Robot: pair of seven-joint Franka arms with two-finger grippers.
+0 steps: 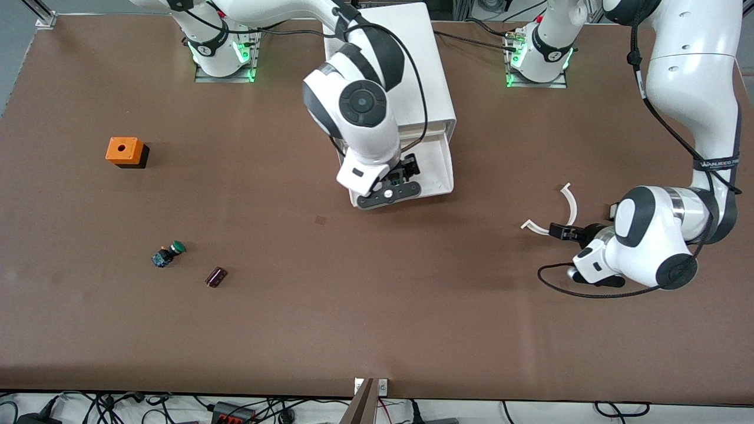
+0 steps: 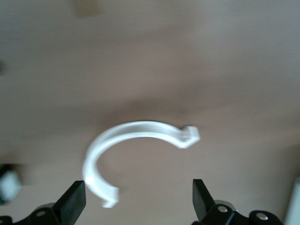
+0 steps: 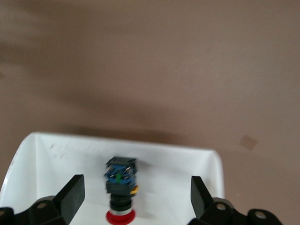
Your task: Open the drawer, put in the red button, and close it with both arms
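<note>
The white cabinet [image 1: 412,59] stands between the two arm bases, with one drawer [image 1: 443,176] pulled out toward the front camera. My right gripper [image 1: 406,172] hangs over that open drawer. In the right wrist view the red button [image 3: 121,187] lies on the drawer's white floor [image 3: 56,154], between the open right gripper [image 3: 136,187] fingers and touching neither. My left gripper [image 1: 555,230] is moving above the table at the left arm's end, open [image 2: 138,192] and holding nothing.
A white C-shaped plastic piece [image 1: 570,203] [image 2: 136,129] lies on the table just ahead of the left gripper. Toward the right arm's end lie an orange cube with a hole [image 1: 125,151], a green-capped button [image 1: 169,254] and a small dark block [image 1: 216,277].
</note>
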